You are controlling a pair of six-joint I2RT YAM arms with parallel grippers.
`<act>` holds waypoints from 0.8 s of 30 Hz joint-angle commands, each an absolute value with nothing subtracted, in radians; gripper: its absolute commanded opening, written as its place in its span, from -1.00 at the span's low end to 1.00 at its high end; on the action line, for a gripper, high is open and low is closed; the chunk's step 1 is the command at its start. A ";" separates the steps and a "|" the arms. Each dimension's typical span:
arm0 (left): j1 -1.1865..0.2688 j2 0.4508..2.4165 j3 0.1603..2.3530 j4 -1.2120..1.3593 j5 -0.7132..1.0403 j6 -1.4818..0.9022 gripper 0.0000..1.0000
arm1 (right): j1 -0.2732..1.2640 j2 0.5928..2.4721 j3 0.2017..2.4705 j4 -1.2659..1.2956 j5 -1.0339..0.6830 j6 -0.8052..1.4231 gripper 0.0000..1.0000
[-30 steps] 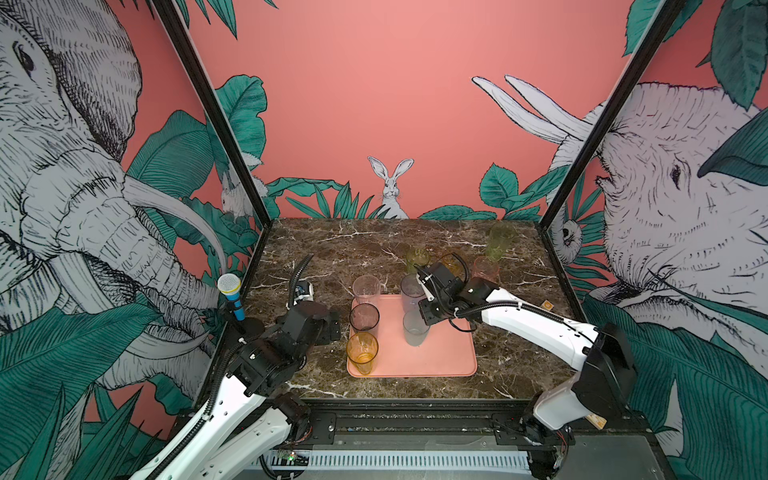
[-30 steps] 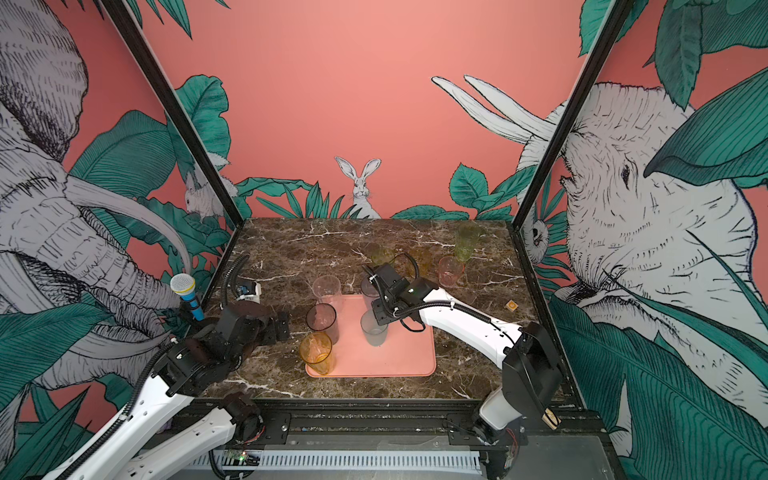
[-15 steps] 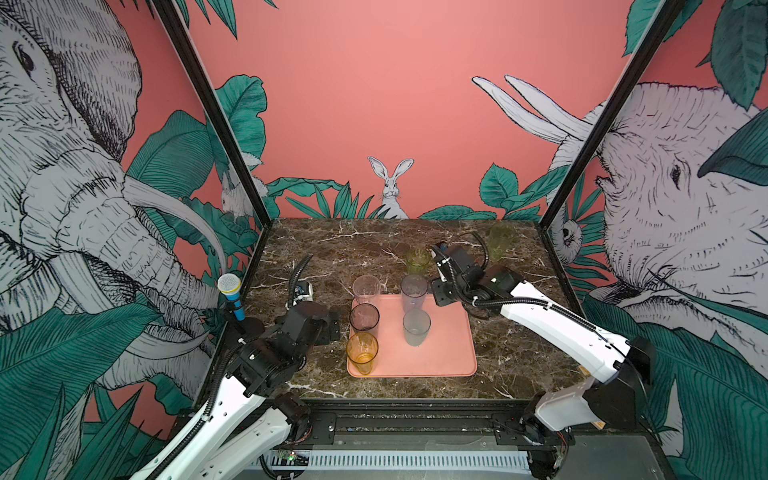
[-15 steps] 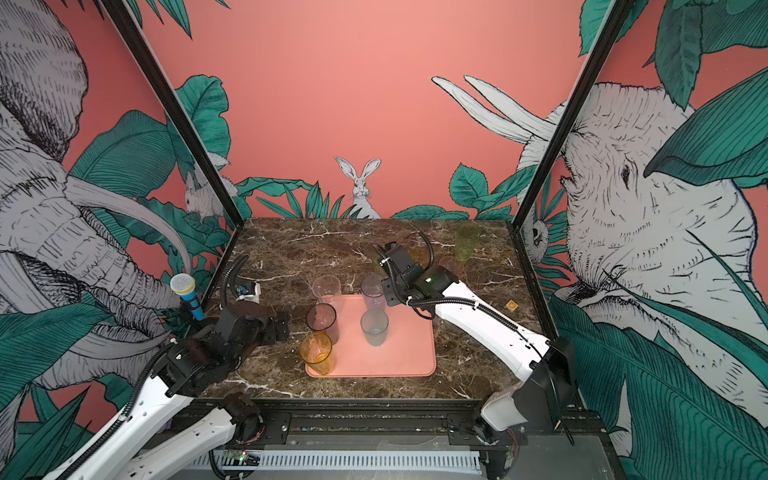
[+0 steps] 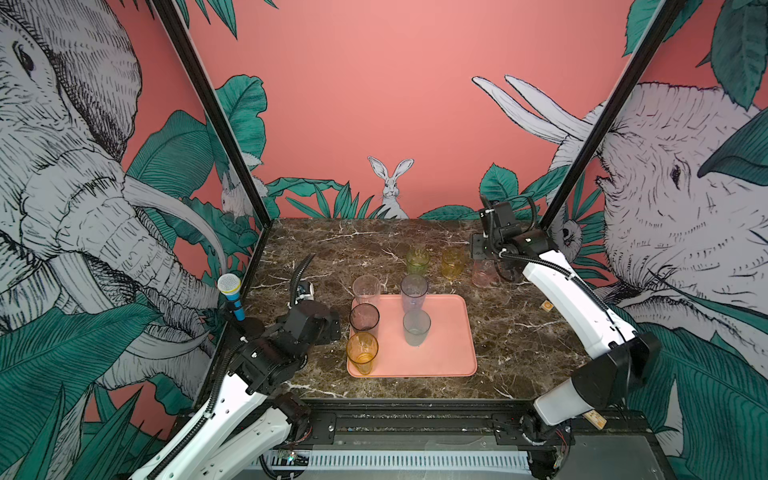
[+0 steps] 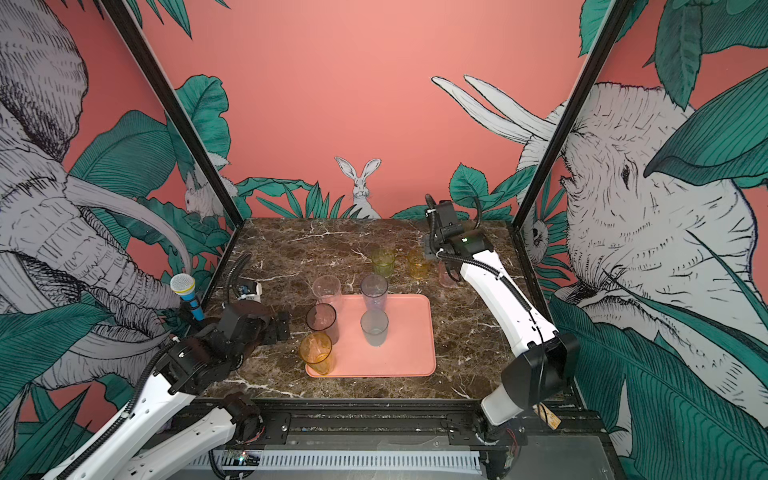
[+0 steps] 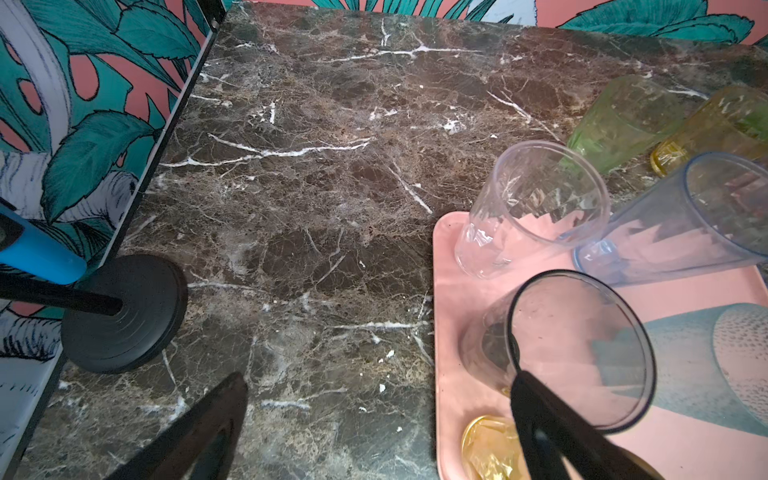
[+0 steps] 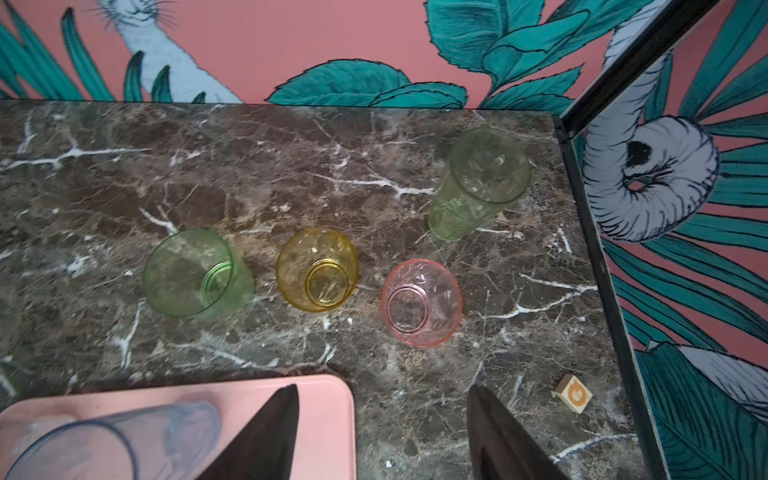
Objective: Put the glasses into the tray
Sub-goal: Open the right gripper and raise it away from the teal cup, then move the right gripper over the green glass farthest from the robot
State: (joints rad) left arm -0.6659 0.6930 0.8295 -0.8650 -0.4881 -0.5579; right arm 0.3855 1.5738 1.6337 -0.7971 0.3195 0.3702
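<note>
salmon tray (image 5: 444,345) bearing five upright glasses: clear (image 5: 366,289), smoky (image 5: 364,319), amber (image 5: 362,352), lilac-grey (image 5: 414,292), frosted (image 5: 416,328). beyond the tray, on marble: green (image 8: 195,274), yellow (image 8: 318,269), pink (image 8: 420,301), tall green (image 8: 478,183). left gripper (image 7: 374,415) spread wide beside the tray, empty. right gripper (image 8: 382,432) parted, empty, above the pink glass.

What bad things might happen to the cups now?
The right gripper hangs open near the pink glass, which stands close to the yellow glass; reaching in might knock that one over. On the tray, five glasses crowd one side, so adding another there may bump the frosted glass.
</note>
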 commanded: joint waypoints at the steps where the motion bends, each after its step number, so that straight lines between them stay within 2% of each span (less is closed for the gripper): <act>1: -0.663 0.696 0.828 -0.864 -0.509 -0.562 0.99 | 0.334 1.620 1.692 -0.779 0.297 0.374 0.35; 13: -0.663 0.736 0.844 -0.848 -0.504 -0.543 0.99 | 0.133 1.771 1.835 -0.790 0.187 0.406 0.40; 24: -0.663 0.735 0.842 -0.845 -0.500 -0.543 0.99 | 0.020 1.943 2.021 -0.859 0.121 0.436 0.39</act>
State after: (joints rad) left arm -0.6659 0.7403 0.8295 -0.8604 -0.4900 -0.5415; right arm 0.0349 1.9133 1.9701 -0.8219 0.1452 0.4175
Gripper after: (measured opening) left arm 0.993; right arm 0.695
